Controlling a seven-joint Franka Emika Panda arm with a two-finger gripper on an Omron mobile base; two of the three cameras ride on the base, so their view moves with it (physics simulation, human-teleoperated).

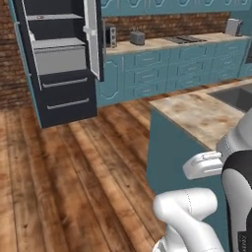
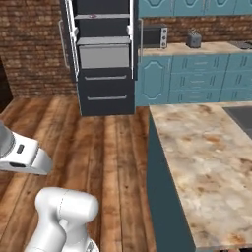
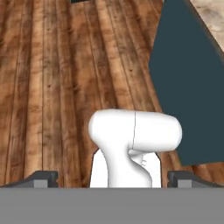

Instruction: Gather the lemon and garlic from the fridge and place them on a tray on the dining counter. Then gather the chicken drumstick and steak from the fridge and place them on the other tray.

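Kitchen, robot standing off from its goal. The fridge [image 1: 61, 59] stands at the far left with its upper doors swung open, white shelves and a grey inner drawer exposed; a small reddish item on the top shelf may be the steak, too small to confirm. Lemon and garlic cannot be made out. The dining counter [image 2: 206, 162] runs along the right, its near stretch bare, sink [image 1: 236, 96] at the far end. The pincer [image 3: 111, 181] is folded low over the plank floor [image 3: 52, 87], jaws fully spread, holding nothing. Best practice, as judged here: drive closer and square to the open compartment before reaching, keeping the arm tucked clear of the counter corner.
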